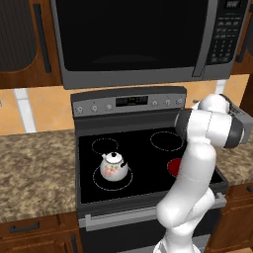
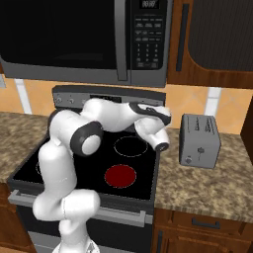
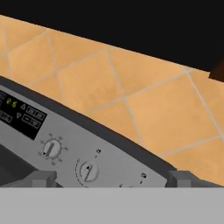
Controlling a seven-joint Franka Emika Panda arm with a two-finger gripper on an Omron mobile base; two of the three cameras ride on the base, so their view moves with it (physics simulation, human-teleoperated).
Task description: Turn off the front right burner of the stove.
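Up close, hand view: gripper [image 3: 111, 178] spread wide before two knobs [image 3: 89, 171] on the stove [image 1: 128, 101] back panel. Both base views: toaster [image 2: 199, 140]; left alone: kettle [image 1: 113, 165]. Front right burner [image 2: 120, 176] glowing red, stove's near right corner.

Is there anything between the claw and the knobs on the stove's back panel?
Nothing visible stands in the way. In the hand view the claw is open, facing the grey back panel, and a knob lies straight ahead between its fingertips. The kettle sits away on the left.
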